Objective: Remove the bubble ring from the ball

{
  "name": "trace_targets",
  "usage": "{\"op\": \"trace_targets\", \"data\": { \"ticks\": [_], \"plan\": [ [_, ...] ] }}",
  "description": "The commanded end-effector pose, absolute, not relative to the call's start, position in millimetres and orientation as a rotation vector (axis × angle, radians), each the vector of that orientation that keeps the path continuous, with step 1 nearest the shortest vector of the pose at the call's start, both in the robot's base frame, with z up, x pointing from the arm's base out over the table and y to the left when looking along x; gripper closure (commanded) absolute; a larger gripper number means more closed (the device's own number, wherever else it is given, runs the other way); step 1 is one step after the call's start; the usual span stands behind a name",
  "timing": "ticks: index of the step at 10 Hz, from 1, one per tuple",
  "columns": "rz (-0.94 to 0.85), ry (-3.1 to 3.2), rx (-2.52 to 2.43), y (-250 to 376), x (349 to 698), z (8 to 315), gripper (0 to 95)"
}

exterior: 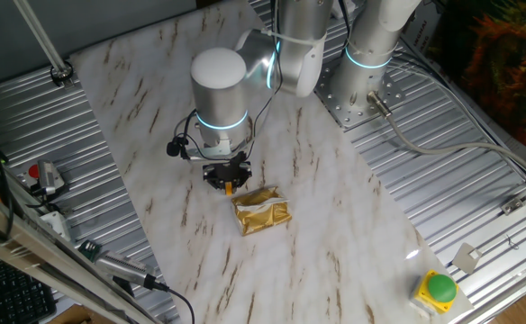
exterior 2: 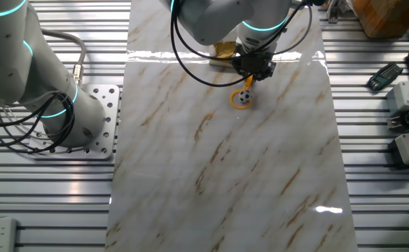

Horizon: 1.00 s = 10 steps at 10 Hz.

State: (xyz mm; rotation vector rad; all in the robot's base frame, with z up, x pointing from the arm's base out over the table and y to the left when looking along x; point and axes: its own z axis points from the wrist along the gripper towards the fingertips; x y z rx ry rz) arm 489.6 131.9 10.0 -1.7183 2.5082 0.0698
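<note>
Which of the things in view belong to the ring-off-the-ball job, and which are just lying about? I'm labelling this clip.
Belonging to the job:
- bubble ring, lying around the ball
- ball
- gripper, at the ring's handle

Just lying about:
- gold foil packet
- green button on its yellow base
- remote

In one fixed view we look down steeply from high beyond the arm's base, facing along the marble desk [exterior: 335,234]. In the other fixed view we look down from the opposite end, equally distant. Both share the desk and the gold packet [exterior: 261,211] beside the claw [exterior 2: 253,70]
</note>
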Motion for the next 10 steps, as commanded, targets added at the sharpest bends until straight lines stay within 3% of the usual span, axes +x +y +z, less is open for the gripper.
{"op": "trace_targets", "data": {
  "ticks": [1,10],
  "plan": [
    [0.075,2.509,-1.715,132.1,489.5,10.3,95.0],
    [0.083,2.515,-1.711,133.3,492.2,12.9,95.0]
  ]
}}
